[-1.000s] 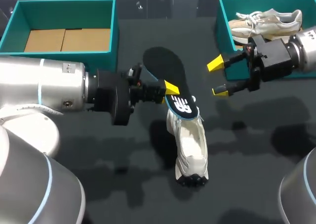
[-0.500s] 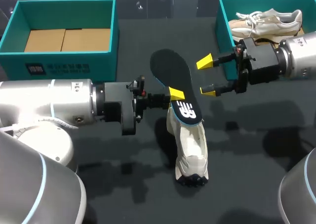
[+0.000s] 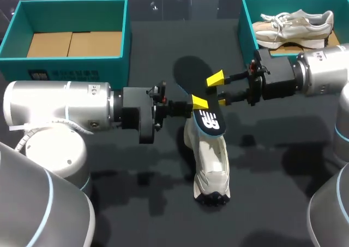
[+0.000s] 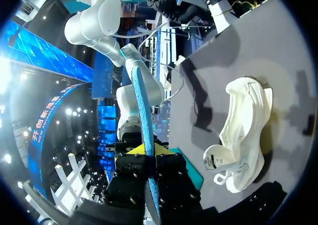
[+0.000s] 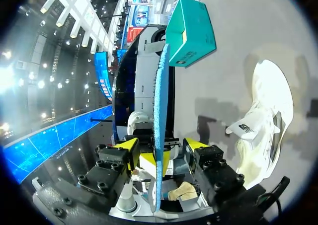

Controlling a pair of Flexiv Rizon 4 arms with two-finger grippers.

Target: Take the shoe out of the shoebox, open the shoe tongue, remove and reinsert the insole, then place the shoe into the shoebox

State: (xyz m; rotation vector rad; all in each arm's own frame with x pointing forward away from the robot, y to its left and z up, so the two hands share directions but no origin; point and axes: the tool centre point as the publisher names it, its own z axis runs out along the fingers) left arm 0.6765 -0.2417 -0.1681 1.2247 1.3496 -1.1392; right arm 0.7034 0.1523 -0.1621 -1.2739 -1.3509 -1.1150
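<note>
A white shoe [image 3: 210, 160] lies on the dark table, heel toward the front edge. Its insole [image 3: 192, 75], black on top and blue underneath, is held up flat above the shoe's toe end. My left gripper [image 3: 197, 102] is shut on the insole near its logo end. My right gripper [image 3: 217, 90] stands open astride the insole from the right, one finger on each side. In the right wrist view the insole [image 5: 160, 101] runs edge-on between the gripper [image 5: 160, 153], with a gap at each fingertip. In the left wrist view the gripper [image 4: 145, 153] pinches the insole [image 4: 141, 106], the shoe [image 4: 243, 130] beside it.
A teal shoebox [image 3: 128, 40] with a cardboard floor stands at the back left. A second teal shoebox [image 3: 242, 23] at the back right holds a beige shoe [image 3: 294, 23]. My right arm passes just in front of that box.
My right gripper has moved left to the insole and its fingers have drawn closer around it. My left arm has carried the insole slightly to the right.
</note>
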